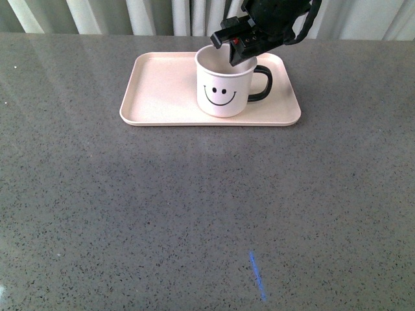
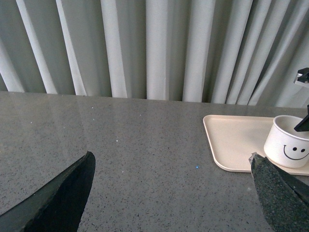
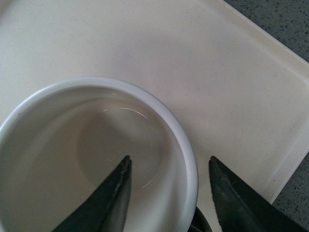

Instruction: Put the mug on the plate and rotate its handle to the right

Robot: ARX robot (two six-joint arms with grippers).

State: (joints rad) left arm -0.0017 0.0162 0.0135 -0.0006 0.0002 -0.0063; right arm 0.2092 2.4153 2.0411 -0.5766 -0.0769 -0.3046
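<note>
The white mug (image 1: 224,87) with a black smiley face stands upright on the pale pink plate (image 1: 162,84). Its black handle (image 1: 262,84) points right. My right gripper (image 1: 227,46) is open just above the mug's rim on the handle side. In the right wrist view one finger is over the mug's inside and the other outside, straddling the rim (image 3: 186,145), with a bit of the handle (image 3: 200,224) between them. The mug (image 2: 288,142) and plate (image 2: 231,140) also show in the left wrist view. My left gripper (image 2: 174,193) is open and empty above the bare table, left of the plate.
The grey speckled table (image 1: 194,214) spreads wide in front of the plate. Pale curtains (image 2: 145,48) hang behind the table's far edge. A small blue light mark (image 1: 257,273) lies on the near table.
</note>
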